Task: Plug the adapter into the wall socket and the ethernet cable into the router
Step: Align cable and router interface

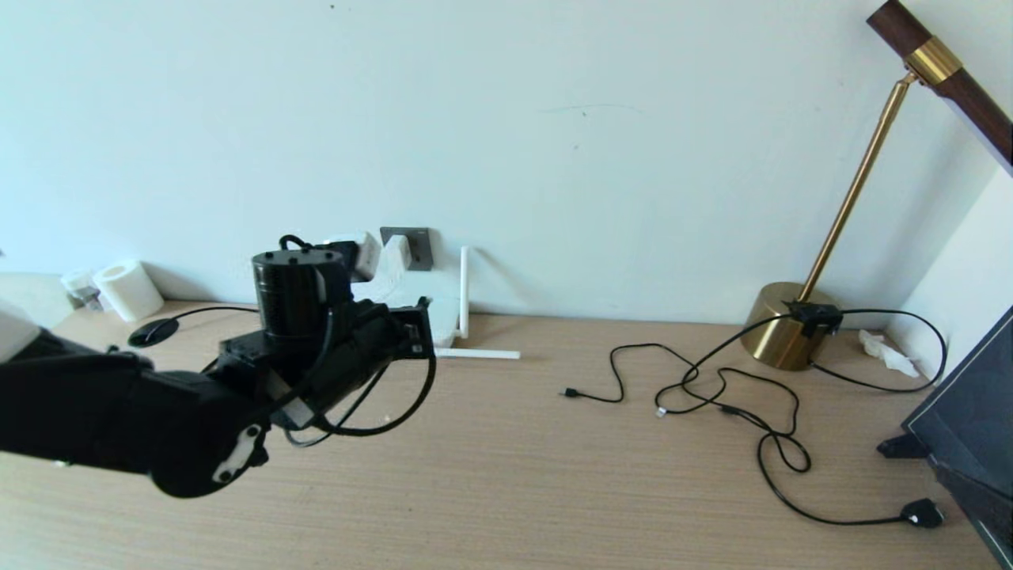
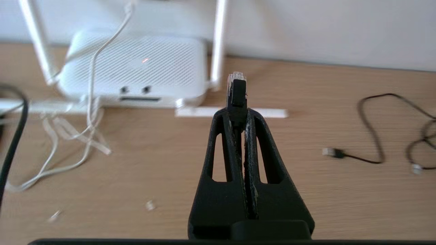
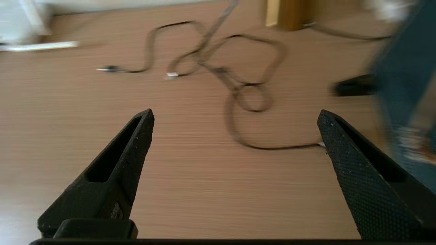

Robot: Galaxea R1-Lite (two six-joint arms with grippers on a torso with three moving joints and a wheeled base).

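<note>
Closest to you, your right gripper [image 3: 235,122] hangs over the pale wooden desk [image 1: 554,475] with its jaws spread wide, nothing between them; thin black cables [image 3: 238,68] lie loose on the desk just beyond it. Your left gripper [image 2: 240,112] has its jaws pressed together, pinching the thick black ethernet cable [image 2: 237,93] by its boot, the clear plug sticking out past the tips. That plug sits in front of the flat white router [image 2: 136,68], off to the side of its dark front ports, not touching. Behind the router, the small white adapter [image 1: 368,252] is plugged into the dark grey wall socket [image 1: 415,241] on the wall.
</note>
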